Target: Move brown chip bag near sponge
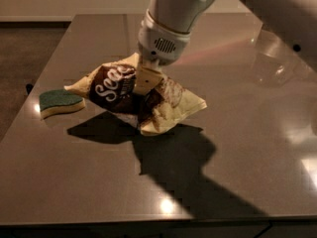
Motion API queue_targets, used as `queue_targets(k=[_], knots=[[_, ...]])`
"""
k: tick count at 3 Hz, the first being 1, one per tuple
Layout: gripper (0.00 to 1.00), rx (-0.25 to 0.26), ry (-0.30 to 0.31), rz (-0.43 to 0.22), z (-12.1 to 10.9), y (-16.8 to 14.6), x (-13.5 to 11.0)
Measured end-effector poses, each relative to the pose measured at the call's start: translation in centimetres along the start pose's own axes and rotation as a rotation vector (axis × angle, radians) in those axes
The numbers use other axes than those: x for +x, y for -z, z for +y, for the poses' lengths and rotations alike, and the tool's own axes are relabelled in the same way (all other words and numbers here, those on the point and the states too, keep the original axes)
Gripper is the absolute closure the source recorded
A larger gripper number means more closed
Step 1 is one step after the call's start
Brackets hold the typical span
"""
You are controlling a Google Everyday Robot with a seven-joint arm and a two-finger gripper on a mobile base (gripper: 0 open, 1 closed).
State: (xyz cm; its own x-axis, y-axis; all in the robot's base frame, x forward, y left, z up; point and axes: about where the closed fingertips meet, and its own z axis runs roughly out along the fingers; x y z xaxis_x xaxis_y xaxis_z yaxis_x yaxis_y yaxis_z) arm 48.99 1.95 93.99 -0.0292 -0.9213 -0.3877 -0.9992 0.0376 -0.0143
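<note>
The brown chip bag (119,90) is dark brown with cream-yellow ends and white script. It hangs lifted off the table, casting a shadow below it. My gripper (146,86) comes down from the white arm above and is shut on the bag's middle. The bag's left end reaches close to the sponge (60,103), a small green-topped piece with a pale base, lying on the table at the left. No gap shows between them.
The grey table (237,148) stretches to the right and front, with its left edge just beyond the sponge. The arm's wide shadow falls on the table in front of the bag. The small wrapped bar is hidden behind the arm.
</note>
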Motion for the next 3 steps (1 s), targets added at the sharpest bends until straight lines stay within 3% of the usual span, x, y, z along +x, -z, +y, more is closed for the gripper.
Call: queue_targets(k=[1,2,3], knots=[[0.85,-0.019,0.041,-0.019,0.2,-0.2,-2.2],[0.53,-0.018,0.069,-0.036,0.0,-0.3,-4.4],[0.30,-0.010,0.071,-0.045,-0.5,-0.4,-5.3]])
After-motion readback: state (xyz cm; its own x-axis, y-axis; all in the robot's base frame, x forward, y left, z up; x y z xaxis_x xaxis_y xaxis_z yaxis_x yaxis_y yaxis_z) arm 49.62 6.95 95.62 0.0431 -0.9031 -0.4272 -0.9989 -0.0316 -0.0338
